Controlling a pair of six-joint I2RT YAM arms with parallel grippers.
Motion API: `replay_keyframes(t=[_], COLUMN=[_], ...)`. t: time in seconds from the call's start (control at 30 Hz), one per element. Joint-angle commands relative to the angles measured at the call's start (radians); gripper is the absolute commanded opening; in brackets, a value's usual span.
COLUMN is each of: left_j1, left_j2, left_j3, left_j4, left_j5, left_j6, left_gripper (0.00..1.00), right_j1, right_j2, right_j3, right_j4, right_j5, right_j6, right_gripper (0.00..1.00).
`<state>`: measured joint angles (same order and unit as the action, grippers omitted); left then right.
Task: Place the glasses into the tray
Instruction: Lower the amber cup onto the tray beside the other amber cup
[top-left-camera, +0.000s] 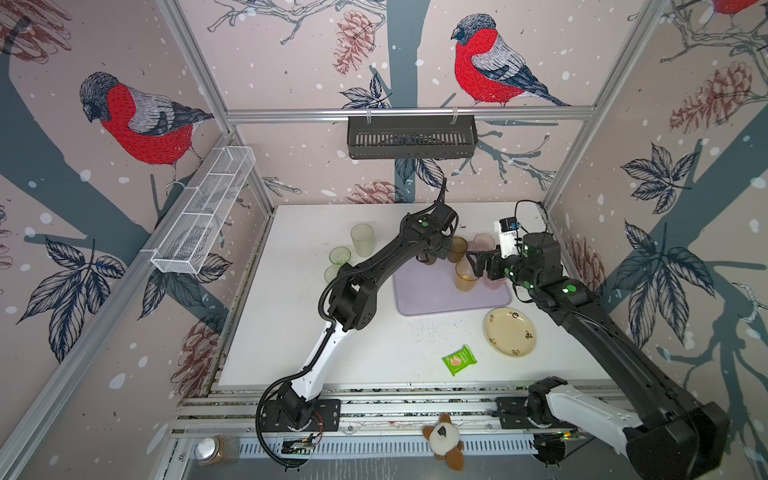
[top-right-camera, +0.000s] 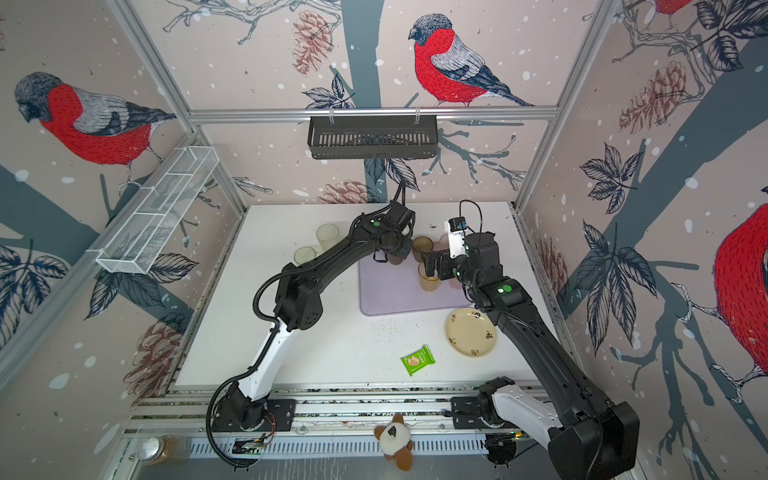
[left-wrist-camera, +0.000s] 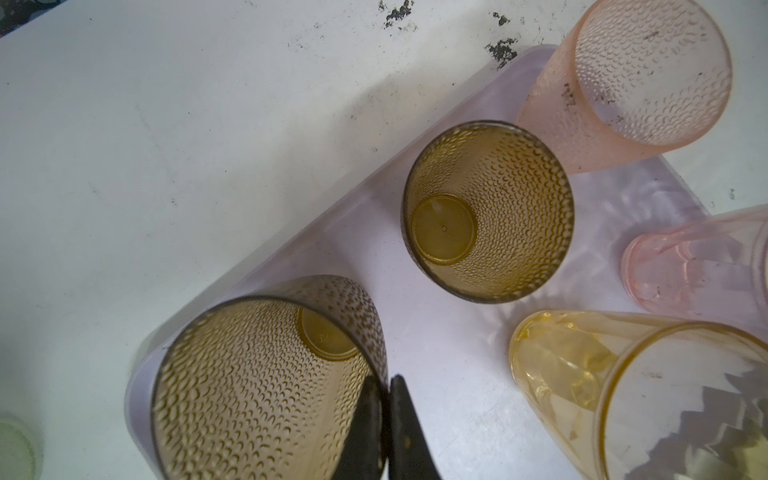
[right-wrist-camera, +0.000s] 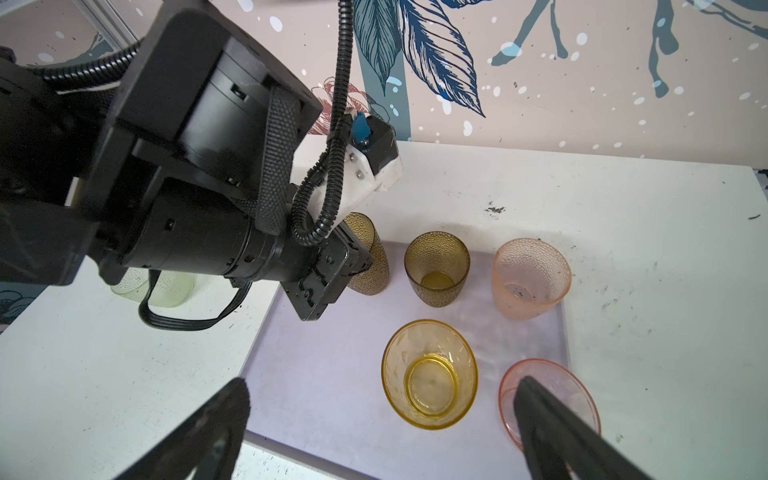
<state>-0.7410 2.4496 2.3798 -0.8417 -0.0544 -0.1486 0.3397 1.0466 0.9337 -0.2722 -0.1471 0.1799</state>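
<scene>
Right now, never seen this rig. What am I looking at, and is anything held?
Two robot arms, each with a two-fingered gripper, work over a white table. Two pictures look down from overhead; two come from cameras on the arms' wrists. The left gripper is shut on the rim of a brown tumbler at a corner of the lilac tray. The right gripper is open, holding nothing. On the tray stand a second brown tumbler, an amber tumbler, a dotted pink tumbler and a plain pink tumbler. Off it, on the table: two green tumblers, a frosted tumbler, a cream plate, a green packet.
</scene>
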Motion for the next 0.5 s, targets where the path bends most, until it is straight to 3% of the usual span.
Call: replay_keyframes(t=[0.0, 0.47], left_j1=[0.000, 0.000], left_j2=[0.004, 0.020], left_j3=[0.014, 0.031], left_j4=[0.024, 0.033], left_j5=[0.001, 0.015], left_j6=[0.021, 0.017], left_gripper=[0.00, 0.01], right_j1=[-0.005, -0.009], right_j2=[-0.004, -0.006], right_j3=[-0.002, 0.001], right_j4=[0.010, 0.015], right_j5=[0.003, -0.009], right_j6=[-0.001, 0.001], right_gripper=[1.00, 1.00])
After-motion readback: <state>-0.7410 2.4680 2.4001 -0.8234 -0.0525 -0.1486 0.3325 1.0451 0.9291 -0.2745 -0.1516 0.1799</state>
